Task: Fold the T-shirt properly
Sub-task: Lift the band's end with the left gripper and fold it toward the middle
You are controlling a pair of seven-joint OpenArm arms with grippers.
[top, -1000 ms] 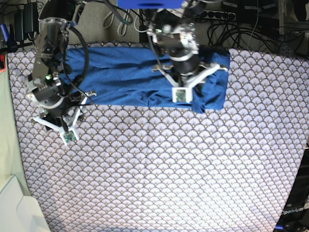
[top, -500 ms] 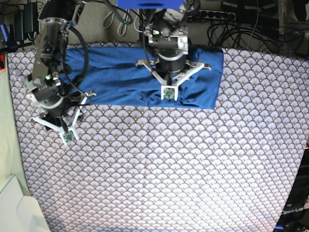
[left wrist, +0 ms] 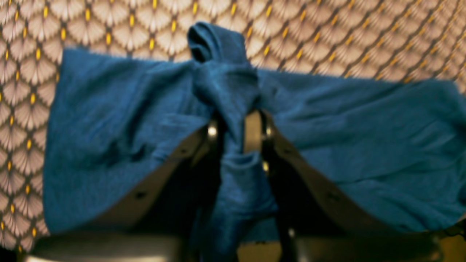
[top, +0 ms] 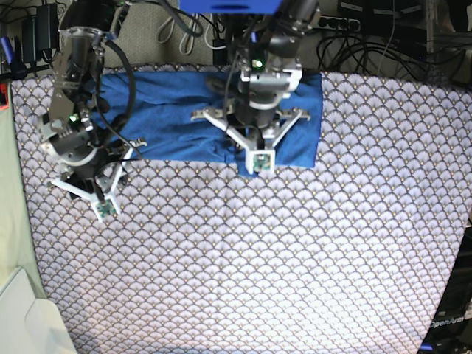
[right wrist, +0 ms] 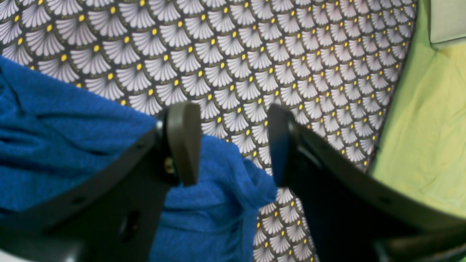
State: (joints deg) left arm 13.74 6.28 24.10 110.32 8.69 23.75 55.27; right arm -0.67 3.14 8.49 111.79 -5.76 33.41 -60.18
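The blue T-shirt (top: 169, 110) lies in a band along the far edge of the scallop-patterned tablecloth (top: 251, 258). Its right part is bunched and lifted. My left gripper (top: 251, 141) hangs over that part, shut on a pinched fold of the T-shirt (left wrist: 233, 109) that runs up between its fingers (left wrist: 255, 131). My right gripper (top: 99, 166) hovers at the shirt's near left corner and is open. In the right wrist view, the right gripper (right wrist: 231, 145) has its fingers (right wrist: 184, 142) wide apart. A corner of the T-shirt (right wrist: 218, 189) lies below them, untouched.
A pale green cloth (right wrist: 422, 127) borders the table's left side (top: 11, 221). A white box (top: 26, 321) sits at the near left corner. Cables and power strips (top: 354, 37) crowd the back edge behind the arms.
My left gripper has moved left and toward the near side, dragging the shirt's right end with it, so the shirt's right edge now lies further left. The right arm has not moved.
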